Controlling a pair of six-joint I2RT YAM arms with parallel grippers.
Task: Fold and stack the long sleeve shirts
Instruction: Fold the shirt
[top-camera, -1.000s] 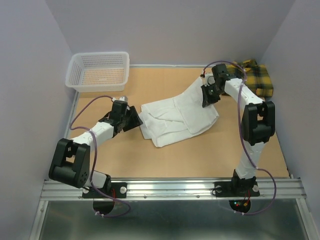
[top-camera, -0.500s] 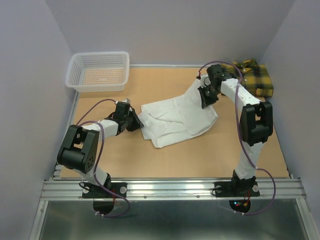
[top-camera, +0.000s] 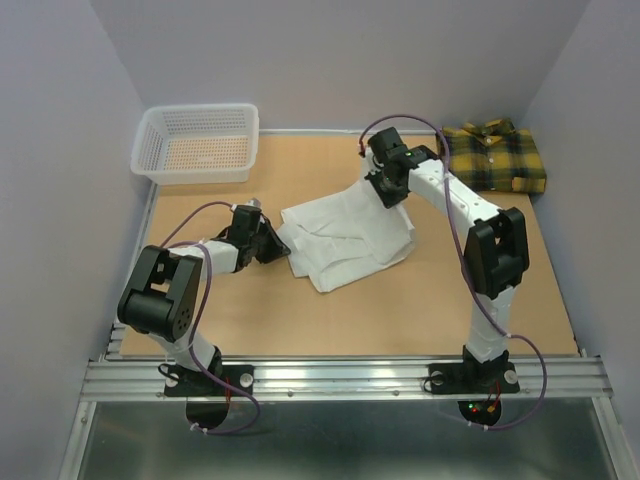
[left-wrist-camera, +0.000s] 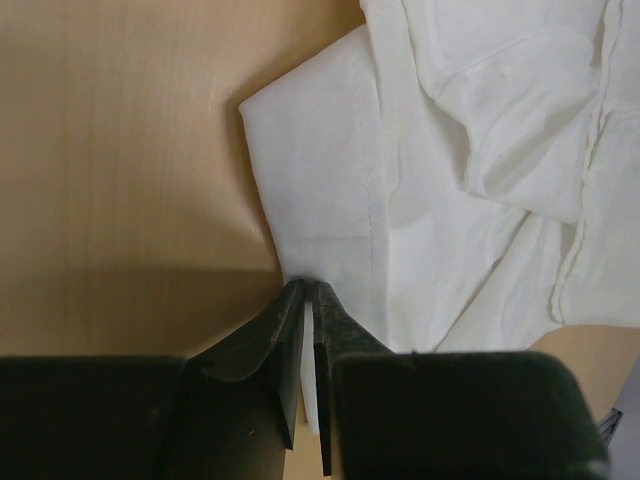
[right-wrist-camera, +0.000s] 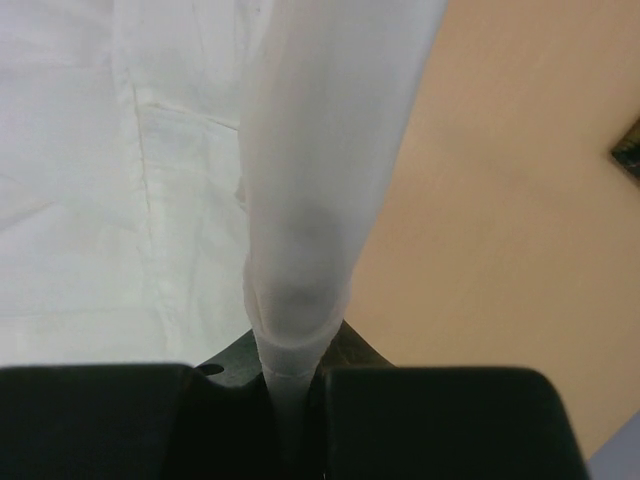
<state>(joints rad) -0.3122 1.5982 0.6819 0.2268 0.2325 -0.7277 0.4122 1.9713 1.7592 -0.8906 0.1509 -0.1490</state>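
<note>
Since the earlier frames your right hand (top-camera: 386, 187) has travelled to the left, away from the plaid shirt (top-camera: 495, 158), and it has carried a raised fold of the white shirt (top-camera: 345, 240) with it, so the cloth now covers less of the table (top-camera: 300, 320) on its right side. Your left arm has moved its elbow forward and to the right, while the left hand (top-camera: 274, 243) remains at the left edge of the white shirt. In the left wrist view the two fingers are almost together, with only a thin edge of white cloth pinched between them. In the right wrist view the fingers are closed on a bunched strip of the same shirt, which rises from them as a rounded fold. The white shirt lies crumpled near the middle of the table, between the two hands. The plaid shirt lies flat in the far right corner, well apart from it. The basket (top-camera: 195, 140) stands in the far left corner.
</note>
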